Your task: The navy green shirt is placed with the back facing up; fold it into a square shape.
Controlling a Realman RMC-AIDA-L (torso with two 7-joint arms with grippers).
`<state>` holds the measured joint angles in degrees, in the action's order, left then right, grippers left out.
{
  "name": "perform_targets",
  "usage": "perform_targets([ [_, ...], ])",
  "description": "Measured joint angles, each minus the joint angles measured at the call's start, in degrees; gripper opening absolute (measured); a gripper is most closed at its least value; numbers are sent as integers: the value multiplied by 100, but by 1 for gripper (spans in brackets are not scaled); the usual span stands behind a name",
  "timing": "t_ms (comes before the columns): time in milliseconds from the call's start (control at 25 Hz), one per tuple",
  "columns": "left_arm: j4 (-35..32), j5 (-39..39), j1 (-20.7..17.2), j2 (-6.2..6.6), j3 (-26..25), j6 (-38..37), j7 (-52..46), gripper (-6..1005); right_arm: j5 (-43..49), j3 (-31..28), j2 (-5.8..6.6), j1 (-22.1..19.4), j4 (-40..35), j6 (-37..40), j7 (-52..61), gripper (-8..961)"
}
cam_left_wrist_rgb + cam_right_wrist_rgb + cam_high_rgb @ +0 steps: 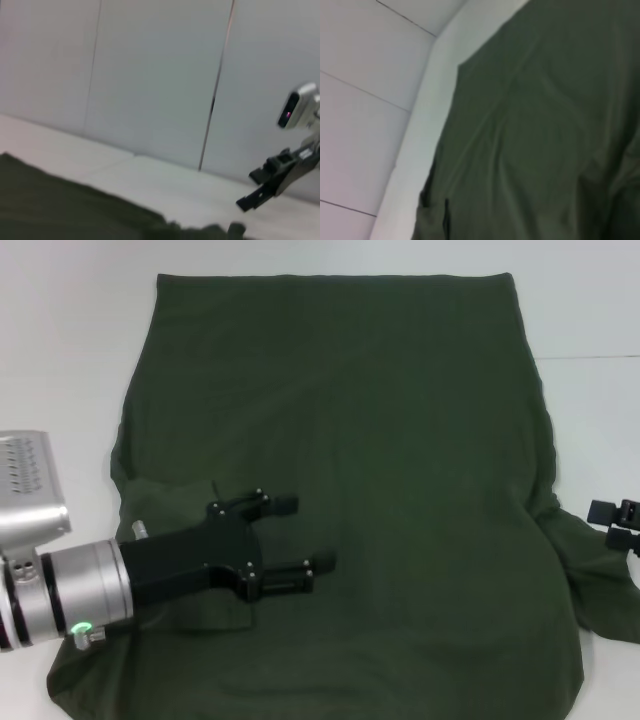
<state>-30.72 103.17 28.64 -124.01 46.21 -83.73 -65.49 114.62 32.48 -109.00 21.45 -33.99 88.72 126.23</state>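
The work surface is a plain white table (70,350). The navy green shirt (380,440) lies spread flat directly on it, covering most of the centre. Bare table shows along the left, right and far edges.

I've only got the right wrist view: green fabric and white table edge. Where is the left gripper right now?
Observer: The head view shows the left gripper over the navy green shirt, on its left near part, jaws open and holding nothing.
Operator: And my right gripper?
Observer: The right gripper is at the shirt's right edge, only partly in the head view; the left wrist view shows it above the bare table, jaws apart.
Operator: Is any fold made yet?
Observer: The body lies spread flat; only the right edge is bunched.
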Motion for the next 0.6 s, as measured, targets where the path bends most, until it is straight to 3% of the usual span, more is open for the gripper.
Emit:
perform_targets([
  [600,121,-32,-2,0,184,309,10,907,500,-75,37,-26,43,-565,292,878],
])
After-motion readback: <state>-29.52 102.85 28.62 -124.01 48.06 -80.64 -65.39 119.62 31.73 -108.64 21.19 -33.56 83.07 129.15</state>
